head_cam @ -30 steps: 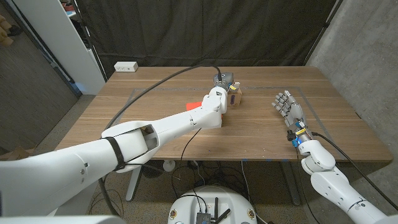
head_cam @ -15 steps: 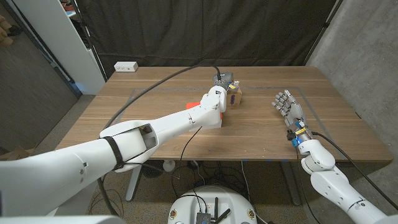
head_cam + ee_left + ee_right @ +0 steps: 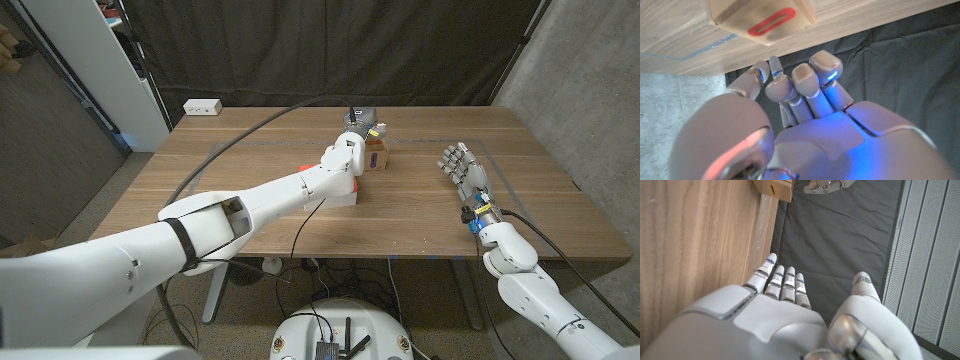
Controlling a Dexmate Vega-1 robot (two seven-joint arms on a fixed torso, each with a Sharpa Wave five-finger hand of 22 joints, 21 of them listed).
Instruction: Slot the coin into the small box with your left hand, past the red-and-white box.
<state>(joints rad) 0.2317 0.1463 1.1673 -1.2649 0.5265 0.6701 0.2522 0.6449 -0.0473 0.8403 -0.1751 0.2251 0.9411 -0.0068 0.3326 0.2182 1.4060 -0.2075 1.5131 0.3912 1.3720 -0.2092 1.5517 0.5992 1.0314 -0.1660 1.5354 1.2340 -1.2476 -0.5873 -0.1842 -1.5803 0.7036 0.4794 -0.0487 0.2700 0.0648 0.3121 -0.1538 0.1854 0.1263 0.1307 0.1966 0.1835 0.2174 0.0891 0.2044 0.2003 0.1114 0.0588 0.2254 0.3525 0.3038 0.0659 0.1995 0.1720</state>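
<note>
The small wooden box [image 3: 378, 156] stands mid-table toward the far side. In the left wrist view the small box [image 3: 760, 17] shows a red-ringed slot [image 3: 772, 22] in its top. My left hand [image 3: 357, 122] hovers just beyond and beside it, reached out over the red-and-white box [image 3: 311, 167], which my forearm mostly hides. The left hand [image 3: 805, 115] pinches a thin silvery coin [image 3: 774, 66] between thumb and fingertip, a short way from the slot. My right hand [image 3: 462, 168] hovers above the table at the right, fingers straight and apart, holding nothing.
A white power strip [image 3: 202, 107] lies at the far left corner. A black cable [image 3: 250, 135] arcs over the table from the left toward the small box. Grey tape lines [image 3: 505, 185] mark the wood beside my right hand. The small box [image 3: 774, 187] also appears in the right wrist view.
My left hand has edged a little farther from me, rising beside the small box with the coin still pinched. The right hand has not moved.
</note>
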